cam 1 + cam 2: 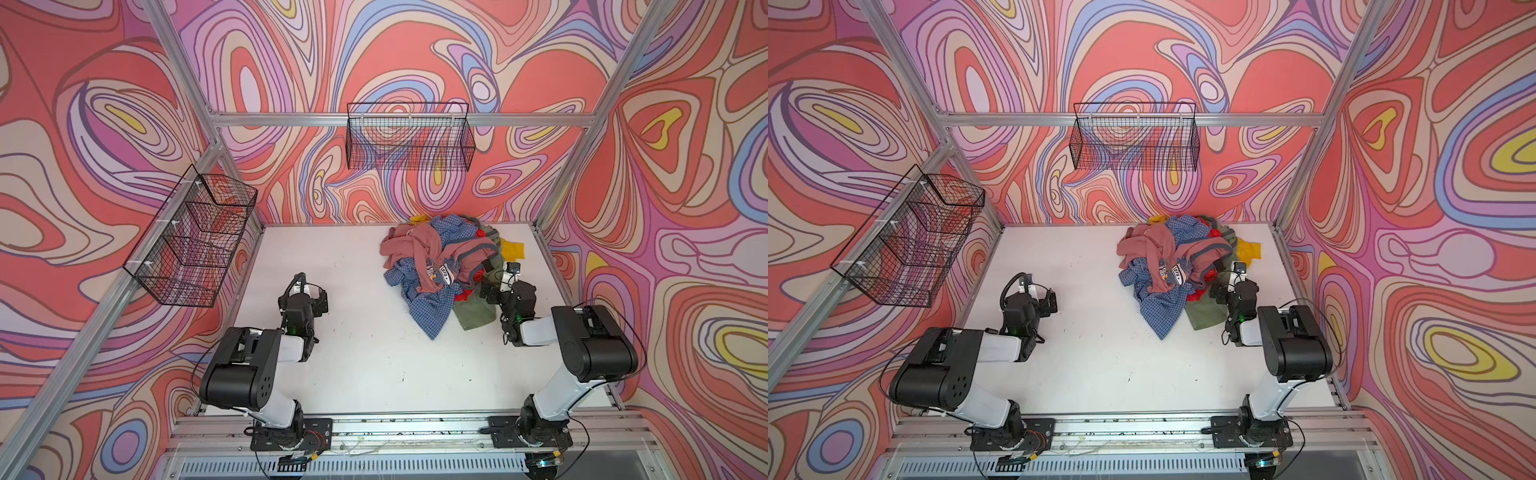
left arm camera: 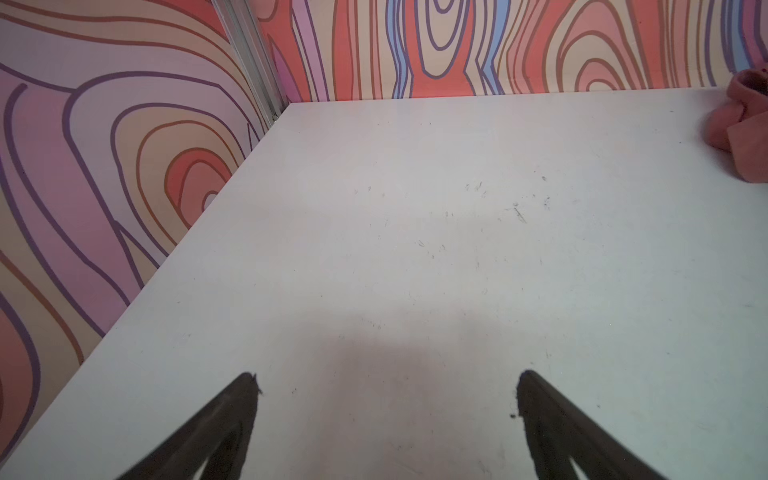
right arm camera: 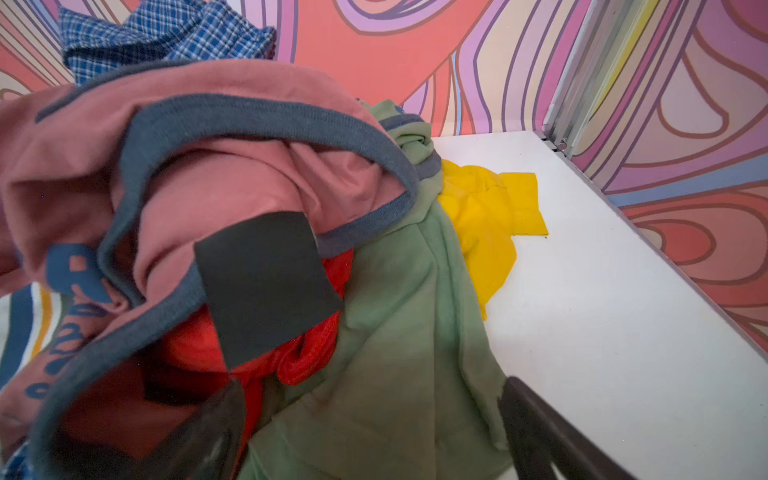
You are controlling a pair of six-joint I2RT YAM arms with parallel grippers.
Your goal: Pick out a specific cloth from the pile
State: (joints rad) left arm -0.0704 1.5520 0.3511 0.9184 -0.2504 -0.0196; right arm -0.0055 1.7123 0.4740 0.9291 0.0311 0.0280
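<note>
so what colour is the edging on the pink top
Slate blue-grey edging on the dusty-pink top, clearest in the right wrist view.

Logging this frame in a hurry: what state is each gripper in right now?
Left gripper: open, empty, above the white tabletop.
Right gripper: open, gripping nothing, poised at the plain sage-green fabric garment.

Robot arms: 2, the left arm (image 1: 249, 365) and the right arm (image 1: 590, 345). Wire baskets: 2, a left-wall basket (image 1: 195, 241) and a far-wall basket (image 1: 409, 137). 1 tabletop (image 1: 353, 353). 1 pile (image 1: 444, 257), far right. Garments told apart in it by colour: 5. That is 1 dusty-pink top (image 1: 419, 245) with grey-blue trim, 1 blue checked shirt (image 1: 428, 307), 1 red garment (image 3: 191, 345), 1 yellow garment (image 1: 513, 249), 1 plain green cloth (image 1: 473, 313). Any more buried underneath: cannot tell.
</note>
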